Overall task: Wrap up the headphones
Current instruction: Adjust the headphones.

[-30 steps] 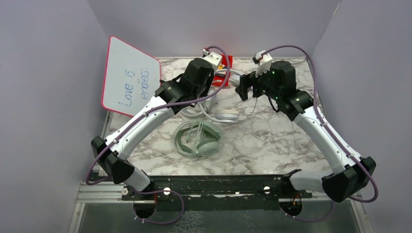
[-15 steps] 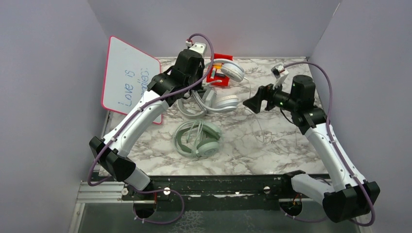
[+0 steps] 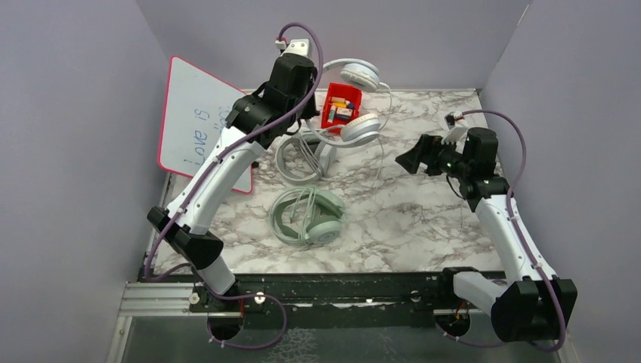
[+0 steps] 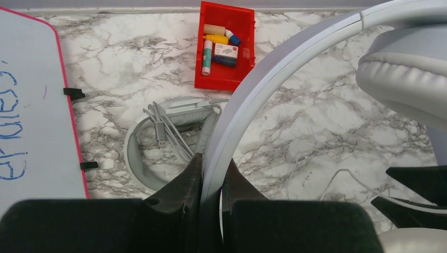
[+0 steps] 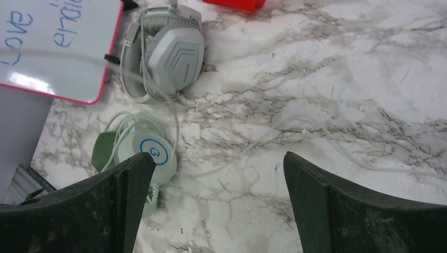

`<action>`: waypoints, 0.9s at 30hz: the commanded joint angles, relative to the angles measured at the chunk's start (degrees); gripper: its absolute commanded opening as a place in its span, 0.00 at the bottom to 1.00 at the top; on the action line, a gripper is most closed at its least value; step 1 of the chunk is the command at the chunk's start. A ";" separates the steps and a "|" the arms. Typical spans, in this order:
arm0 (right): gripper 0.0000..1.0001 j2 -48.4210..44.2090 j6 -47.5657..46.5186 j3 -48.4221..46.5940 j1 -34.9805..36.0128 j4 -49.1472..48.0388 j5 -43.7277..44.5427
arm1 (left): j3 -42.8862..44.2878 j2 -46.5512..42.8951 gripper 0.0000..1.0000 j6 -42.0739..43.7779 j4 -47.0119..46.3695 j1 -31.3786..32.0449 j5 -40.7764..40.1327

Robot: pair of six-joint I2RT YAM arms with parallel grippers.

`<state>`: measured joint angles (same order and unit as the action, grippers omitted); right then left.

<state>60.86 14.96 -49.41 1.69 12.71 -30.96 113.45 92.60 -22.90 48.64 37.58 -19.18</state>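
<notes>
**Top view:** The left arm holds the white headset in the air at the far side of the surface, over the red bin. A thin cable dangles from it. The grey headset and mint headset lie flat closer to the arm bases, near the whiteboard. The right arm hangs well apart, to the right.

**Left wrist:** The left fingers are clenched on the white headband, one on either side of it, and a padded cup hangs at right. The band looks like light, stiff plastic, so it makes a sound hold. The cups are soft and would give.

**Right wrist:** The right fingers stand spread wide above marble, grasping nothing. A faint line there is probably the limp cable. Being thin and slack, it is likely to slip and tangle, and is best pinched near its free end for winding.
</notes>
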 commanded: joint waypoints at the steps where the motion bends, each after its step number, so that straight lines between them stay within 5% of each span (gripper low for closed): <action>1: 0.98 0.93 -3.41 0.90 -0.33 4.89 -2.03 | 5.83 3.37 0.00 -3.77 3.82 -1.01 -2.48; 8: 0.95 3.70 -2.19 13.12 0.29 -21.08 -18.60 | 10.07 4.52 0.00 -5.61 5.25 -1.81 0.01; 13: 0.96 9.06 5.38 20.84 2.04 -43.29 -22.13 | 12.39 4.79 0.00 -7.29 6.66 -2.23 1.42; 21: 0.98 19.34 4.22 21.46 6.19 -58.70 -21.09 | 16.16 5.31 0.00 -11.31 8.24 -5.17 12.05; 27: 0.88 25.42 9.16 26.58 7.25 -79.25 -21.72 | 18.64 5.21 0.00 -16.51 8.16 -7.44 18.87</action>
<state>82.67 19.88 -26.04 8.05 -47.05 -50.22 128.44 98.50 -33.32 58.92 31.77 -8.32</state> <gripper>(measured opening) 0.914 0.120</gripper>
